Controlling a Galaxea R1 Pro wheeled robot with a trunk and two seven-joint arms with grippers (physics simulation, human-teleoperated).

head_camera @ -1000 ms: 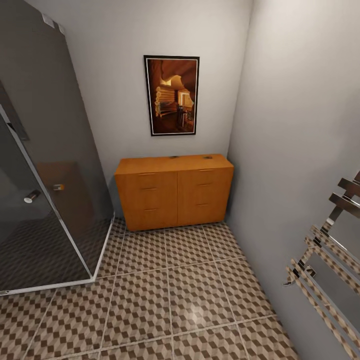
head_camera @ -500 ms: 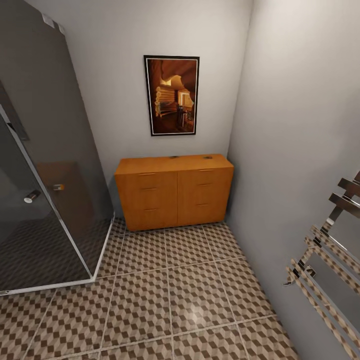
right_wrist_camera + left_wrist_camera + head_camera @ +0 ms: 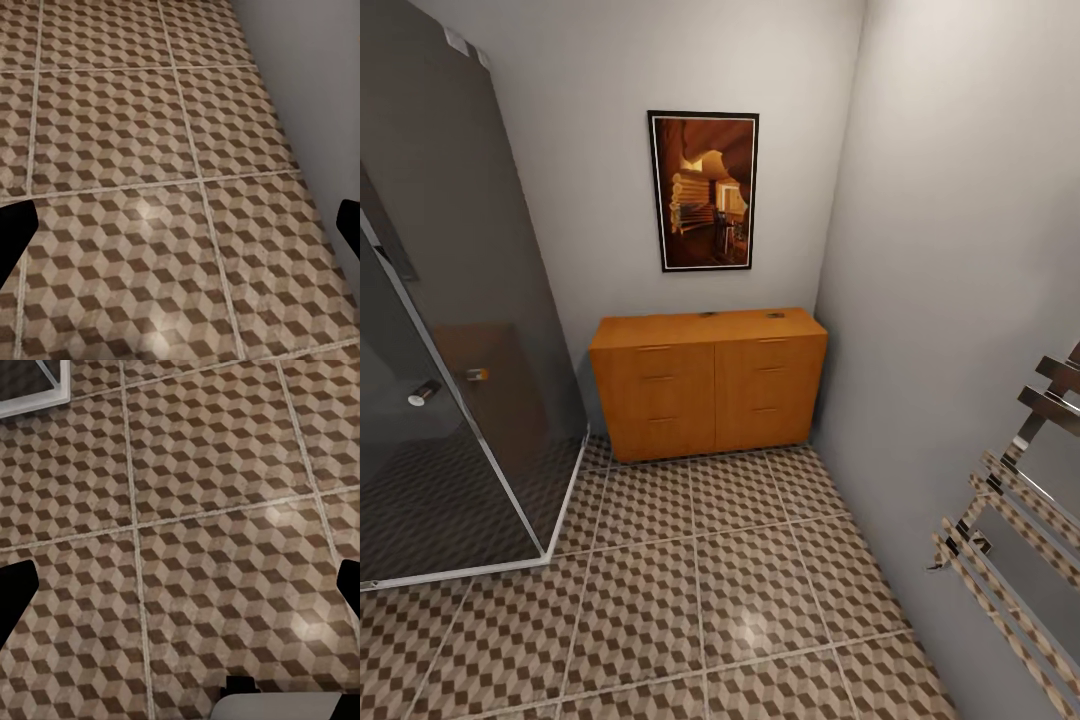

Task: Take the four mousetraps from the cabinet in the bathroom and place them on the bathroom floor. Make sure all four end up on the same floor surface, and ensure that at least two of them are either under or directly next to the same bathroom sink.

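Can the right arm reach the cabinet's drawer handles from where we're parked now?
Probably not. The cabinet stands against the far wall with several rows of bathroom floor tiles before it, and the right tool points at bare tiles. Drive closer first.

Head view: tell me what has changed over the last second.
Nothing visibly changed. The wide orange-brown wooden cabinet sits against the back wall with its drawers shut, the cube-patterned tile floor lies bare in front of it, and the framed picture and glass shower screen keep their places.
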